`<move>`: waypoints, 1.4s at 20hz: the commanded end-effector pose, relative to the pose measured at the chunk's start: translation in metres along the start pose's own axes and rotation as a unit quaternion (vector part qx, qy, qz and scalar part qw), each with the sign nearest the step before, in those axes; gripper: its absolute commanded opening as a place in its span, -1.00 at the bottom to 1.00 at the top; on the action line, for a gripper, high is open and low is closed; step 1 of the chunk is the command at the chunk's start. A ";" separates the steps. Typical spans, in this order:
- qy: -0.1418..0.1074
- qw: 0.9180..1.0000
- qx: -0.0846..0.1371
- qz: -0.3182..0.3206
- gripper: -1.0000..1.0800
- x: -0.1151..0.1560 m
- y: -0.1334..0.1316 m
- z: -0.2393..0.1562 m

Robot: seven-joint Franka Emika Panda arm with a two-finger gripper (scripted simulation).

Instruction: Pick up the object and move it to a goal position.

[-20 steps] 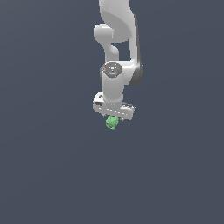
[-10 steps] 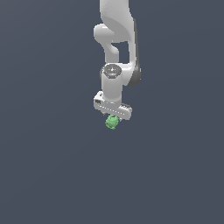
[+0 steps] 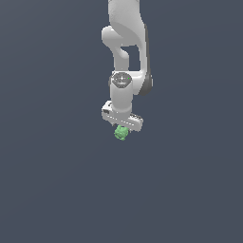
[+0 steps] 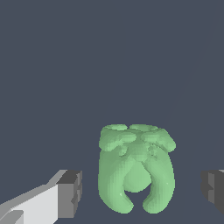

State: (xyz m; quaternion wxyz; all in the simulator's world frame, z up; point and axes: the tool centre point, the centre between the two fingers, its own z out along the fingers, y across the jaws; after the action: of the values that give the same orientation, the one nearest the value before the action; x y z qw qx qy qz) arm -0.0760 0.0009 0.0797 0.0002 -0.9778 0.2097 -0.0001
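Observation:
The object (image 3: 121,134) is a small, lumpy, light-green blob resting on the dark grey floor. In the exterior view the white gripper (image 3: 122,128) hangs straight over it, with the hand almost touching its top. In the wrist view the object (image 4: 135,168) lies between the two fingers. The dark pad of one finger (image 4: 70,194) stands apart from one side of the object. The other pad (image 4: 214,190) is further off on the opposite side. The gripper (image 4: 142,192) is open and straddles the object without touching it.
The dark grey floor (image 3: 57,190) spreads flat in every direction with nothing else on it. The white arm (image 3: 126,42) rises from the gripper toward the top of the exterior view.
The arm has come down slightly toward the object. The object has not moved.

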 end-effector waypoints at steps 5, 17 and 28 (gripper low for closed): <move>0.000 1.000 0.000 0.001 0.92 -0.001 0.001 0.030; 0.000 1.000 0.000 0.002 -1.00 -0.001 0.000 0.040; 0.000 1.000 0.000 0.001 -1.00 -0.001 -0.013 0.032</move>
State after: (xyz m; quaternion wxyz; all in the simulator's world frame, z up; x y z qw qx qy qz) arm -0.0734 0.0084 0.0450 0.0001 -0.9774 0.2116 0.0000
